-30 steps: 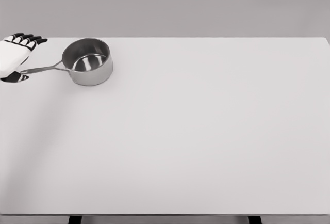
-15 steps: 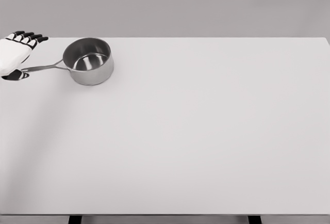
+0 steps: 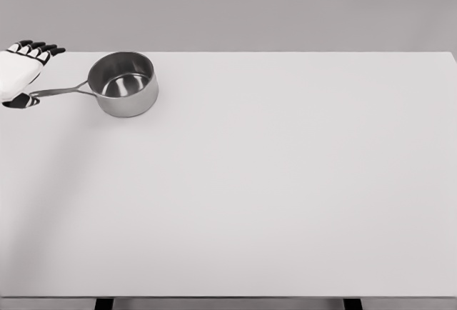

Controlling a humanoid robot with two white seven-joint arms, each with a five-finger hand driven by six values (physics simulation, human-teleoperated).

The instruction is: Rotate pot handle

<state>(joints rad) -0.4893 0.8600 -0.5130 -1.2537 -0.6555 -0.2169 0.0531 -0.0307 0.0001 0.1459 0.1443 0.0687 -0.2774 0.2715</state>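
Head view: nothing on the near stretch of the table (image 3: 285, 217), so nothing's in the way. Up at the upper left, the pot (image 3: 124, 83) has crept slightly right and its handle (image 3: 61, 91) tip has swung up a bit over the last second, so the turn's started. My left hand (image 3: 20, 73) sits at the handle's end, fingers extended rather than wrapped, thumb touching the tip.
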